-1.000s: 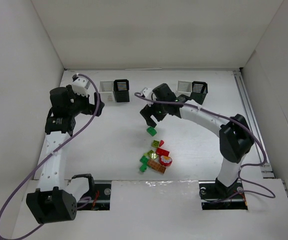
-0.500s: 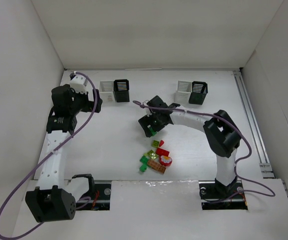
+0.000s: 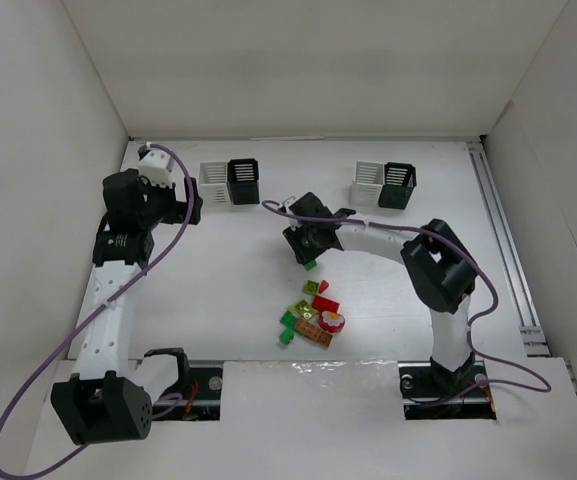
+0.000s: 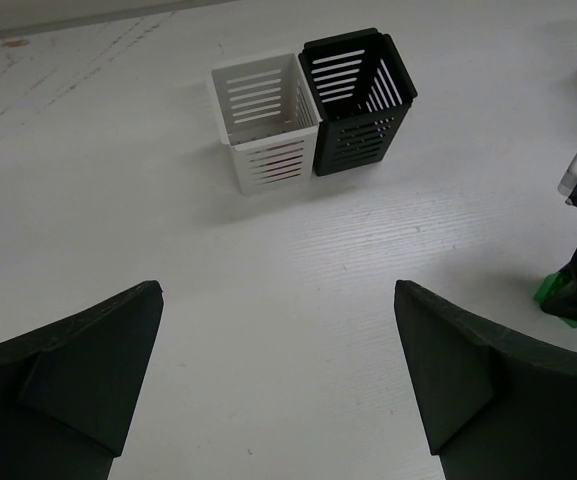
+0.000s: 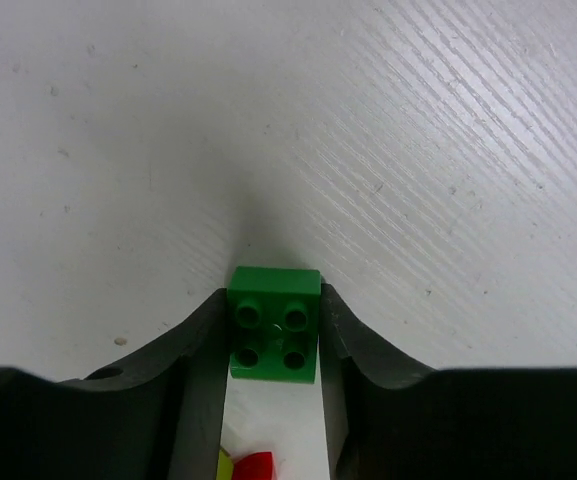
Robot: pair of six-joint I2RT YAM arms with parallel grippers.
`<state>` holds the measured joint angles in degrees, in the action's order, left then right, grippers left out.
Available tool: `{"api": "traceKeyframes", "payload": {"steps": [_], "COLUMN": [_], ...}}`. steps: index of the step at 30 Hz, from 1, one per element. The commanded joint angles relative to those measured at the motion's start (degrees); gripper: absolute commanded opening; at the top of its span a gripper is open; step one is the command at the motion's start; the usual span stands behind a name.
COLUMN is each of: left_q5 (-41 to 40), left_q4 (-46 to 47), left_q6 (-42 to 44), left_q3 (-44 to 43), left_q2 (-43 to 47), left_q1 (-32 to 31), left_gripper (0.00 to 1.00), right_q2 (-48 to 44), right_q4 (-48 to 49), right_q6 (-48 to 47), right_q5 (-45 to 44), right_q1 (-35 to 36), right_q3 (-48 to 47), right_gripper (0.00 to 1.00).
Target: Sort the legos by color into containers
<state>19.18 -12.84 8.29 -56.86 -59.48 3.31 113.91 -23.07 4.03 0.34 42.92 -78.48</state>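
The right gripper (image 5: 273, 345) jaws are pinching the green lego (image 5: 273, 322) from both sides, while the left gripper (image 4: 278, 375) sits spread wide, two containers (image 4: 264, 150) at its 12 o'clock.

Arms (image 3: 103, 320) white w/ blk joints, purple cables (image 3: 68, 343); left hand (image 4: 276, 292), right hand (image 5: 273, 300) blk.

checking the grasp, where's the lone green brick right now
The small green four-stud plastic brick sits pinched between the right claw's fingers on the white table; in the top view it is mid-table, just beyond the mixed brick pile.
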Motion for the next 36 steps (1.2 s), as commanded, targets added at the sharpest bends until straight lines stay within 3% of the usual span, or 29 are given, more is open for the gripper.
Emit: {"api": "traceKeyframes", "payload": {"steps": [1, 3, 7, 10, 16, 19, 22, 24, 28, 36], "left_q5": [-0.63, 0.85, 3.74, 6.04, 8.59, 9.65, 14.04, 14.04, 7.65, 3.41], "left_q4": [3.17, 3.17, -2.68, -8.23, -5.28, -3.94, -14.89, -15.45, -12.39, -11.86], "left_q6": [0.58, 0.58, 1.89, 7.5, 6.38, 6.73, 12.68, 13.59, 11.57, 13.24], "left_q3": [-0.18, 0.35, -3.86, -6.86, -6.16, -6.33, -11.67, -12.31, -11.78, -10.64], "left_q2": [1.3, 1.83, -0.45, -2.56, -0.37, -0.71, -9.21, -10.73, -10.74, -10.74], "left_q1": [-0.24, -0.24, -0.85, -1.46, -3.4, -3.93, -7.33, -9.96, -11.66, -12.97], "left_gripper": [1.0, 1.0, 1.0, 1.0, 1.0, 1.0, 1.0, 1.0, 1.0, 1.0], "right_q2": [0.88, -1.22, -8.51, -14.39, -20.3, -20.3, -15.4, -13.2, -8.1, -2.64], "right_q4": [1.27, 1.8, 0.58, -0.57, -3.12, -1.63, -0.48, 0.12, -0.4, -0.4], "right_q6": [-0.34, -1.56, -4.03, -4.65, -5.17, -5.88, -5.88, -5.88, -3.34, -2.19], "right_q5": [-2.71, -3.68, -3.06, -0.6, 1.94, 1.95, 3.16, 3.79, 5.63, 5.64], "right_q1": [2.08, 2.08, -0.63, -7.3, -24.35, -30.95, -35.77, -37.46, -39.31, -39.84], "right_q3": [-0.63, -0.02, 1.4, 0.26, -6.93, -10.1, -14.58, -16.7, -22.06, -25.14], "right_gripper": [0.35, 0.21, 0.1, 0.09, 0.09, 0.09, 0.09, 0.09, 0.09, 0.11]}}
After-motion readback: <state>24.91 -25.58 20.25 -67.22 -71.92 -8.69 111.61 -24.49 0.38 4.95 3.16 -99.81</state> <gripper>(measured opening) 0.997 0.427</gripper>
